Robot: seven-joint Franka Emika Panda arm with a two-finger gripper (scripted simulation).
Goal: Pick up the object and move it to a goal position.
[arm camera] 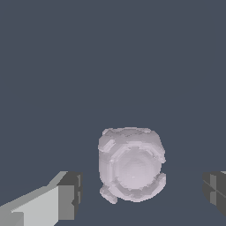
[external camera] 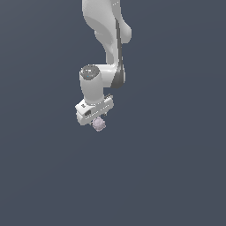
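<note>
The object, a small pale pinkish-lavender ball (external camera: 99,124) with a bumpy, faceted surface, sits just under the white hand of my gripper (external camera: 97,119) in the exterior view. In the wrist view the ball (arm camera: 131,164) lies between the two fingers, with a gap on each side: one dark-padded finger (arm camera: 68,196) on one side and the other finger's pad (arm camera: 215,192) at the picture's edge. The gripper (arm camera: 142,194) is open around the ball and does not touch it. I cannot tell whether the ball rests on the surface.
A plain dark blue-grey surface (external camera: 176,176) fills both views. The white arm (external camera: 108,39) reaches down from the top of the exterior view. No goal marker shows.
</note>
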